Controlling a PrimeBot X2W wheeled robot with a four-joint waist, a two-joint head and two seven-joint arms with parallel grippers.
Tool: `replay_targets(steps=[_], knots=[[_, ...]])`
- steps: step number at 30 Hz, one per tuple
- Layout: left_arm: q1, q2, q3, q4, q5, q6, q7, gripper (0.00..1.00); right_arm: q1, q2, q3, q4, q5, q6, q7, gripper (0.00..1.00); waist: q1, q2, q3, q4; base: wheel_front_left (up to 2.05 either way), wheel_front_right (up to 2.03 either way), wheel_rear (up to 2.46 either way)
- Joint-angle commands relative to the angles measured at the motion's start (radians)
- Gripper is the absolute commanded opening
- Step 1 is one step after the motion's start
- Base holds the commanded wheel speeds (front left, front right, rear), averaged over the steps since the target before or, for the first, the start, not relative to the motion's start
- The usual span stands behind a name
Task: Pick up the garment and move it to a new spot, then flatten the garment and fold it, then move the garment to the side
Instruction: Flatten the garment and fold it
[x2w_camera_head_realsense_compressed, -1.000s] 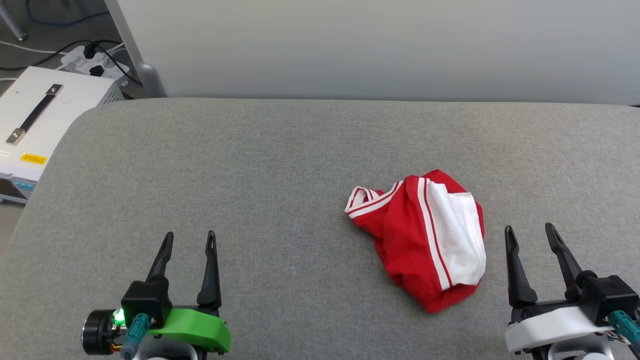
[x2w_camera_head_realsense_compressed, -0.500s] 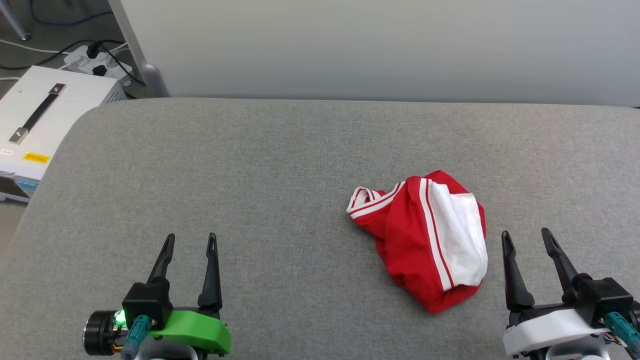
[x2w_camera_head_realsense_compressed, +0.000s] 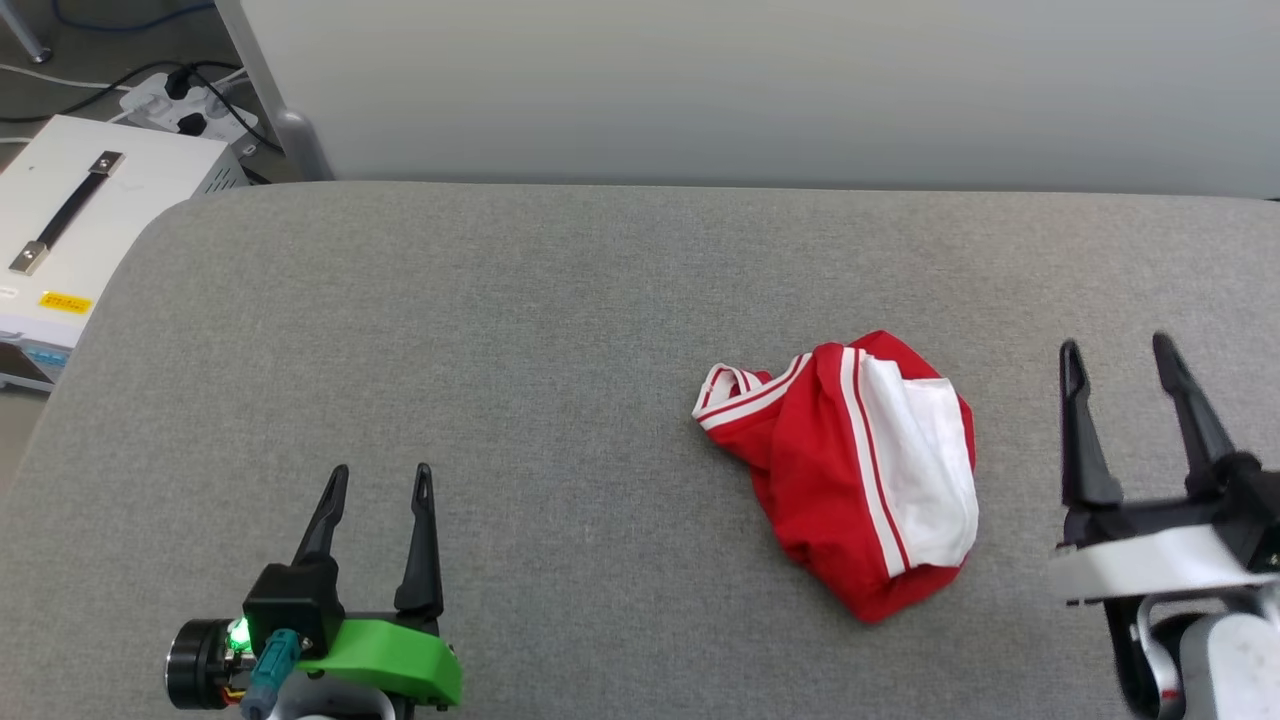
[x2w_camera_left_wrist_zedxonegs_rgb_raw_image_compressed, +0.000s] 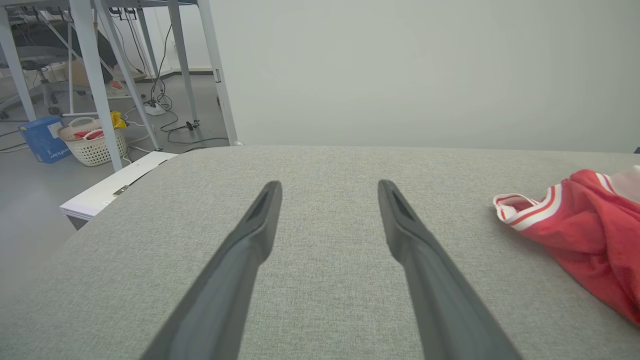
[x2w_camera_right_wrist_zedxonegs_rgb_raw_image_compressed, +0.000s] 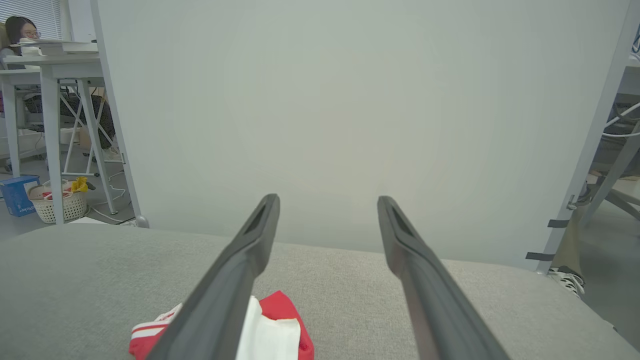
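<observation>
A big grey cloth-covered surface (x2w_camera_head_realsense_compressed: 500, 350) spreads out in front of the robot. Behind its far edge stands a tall pale wall panel (x2w_camera_head_realsense_compressed: 750, 90). On the floor past the surface's far left corner sits a white box (x2w_camera_head_realsense_compressed: 80, 230) with a dark handle on top.

The garment (x2w_camera_head_realsense_compressed: 860, 470) lies in a crumpled heap on the right half of the surface. It is mostly red. A white sleeve lies on top, and a bit of red-and-white striped trim pokes out on its left side. Nothing is touching it.

The right claw (x2w_camera_head_realsense_compressed: 1115, 343) is just to the right of the garment, apart from it. Its two dark fingers are spread wide and hold nothing. The left claw (x2w_camera_head_realsense_compressed: 382, 470) is held well above the front left of the surface, well apart from the garment. Its fingers are spread open too, with nothing between them.

Far off on the floor, in the left wrist view, is a small white basket (x2w_camera_left_wrist_zedxonegs_rgb_raw_image_compressed: 92, 145).
</observation>
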Motion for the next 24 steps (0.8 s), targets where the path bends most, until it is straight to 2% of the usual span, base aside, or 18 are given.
replay_targets(steps=[1,5,9,13,20,24], knots=[[-0.002,-0.007,0.003,-0.002,0.010,-0.007,-0.006,1.00,-0.052,-0.022,-0.001,-0.011,-0.008,0.007,-0.005,1.00,0.0000,0.0000,0.009,0.000,0.00,0.00,0.00],[-0.020,-0.011,0.003,0.000,0.016,-0.011,-0.006,1.00,-0.161,-0.107,0.031,0.014,0.017,0.007,-0.005,1.00,0.0000,0.0000,0.025,0.004,0.00,0.00,0.00],[-0.036,-0.015,0.005,0.001,0.018,-0.016,-0.006,1.00,-0.261,-0.235,0.138,0.134,0.088,0.007,0.030,1.00,0.0000,0.0000,0.039,0.011,0.00,0.00,0.00],[-0.046,-0.018,0.007,0.001,0.019,-0.019,-0.006,1.00,-0.352,-0.356,0.287,0.193,0.206,0.007,0.213,1.00,0.0000,0.0000,0.056,0.014,0.00,0.00,0.00],[-0.075,-0.022,0.000,-0.003,0.019,-0.023,-0.006,1.00,-0.462,-0.574,0.598,0.203,0.483,0.007,0.586,1.00,0.0000,0.0000,0.108,0.030,0.00,0.00,0.00],[-0.100,-0.023,-0.005,-0.001,0.018,-0.025,-0.006,1.00,-0.517,-0.657,0.723,0.194,0.612,0.007,0.740,1.00,0.0000,0.0000,0.148,0.043,0.00,0.00,0.00]])
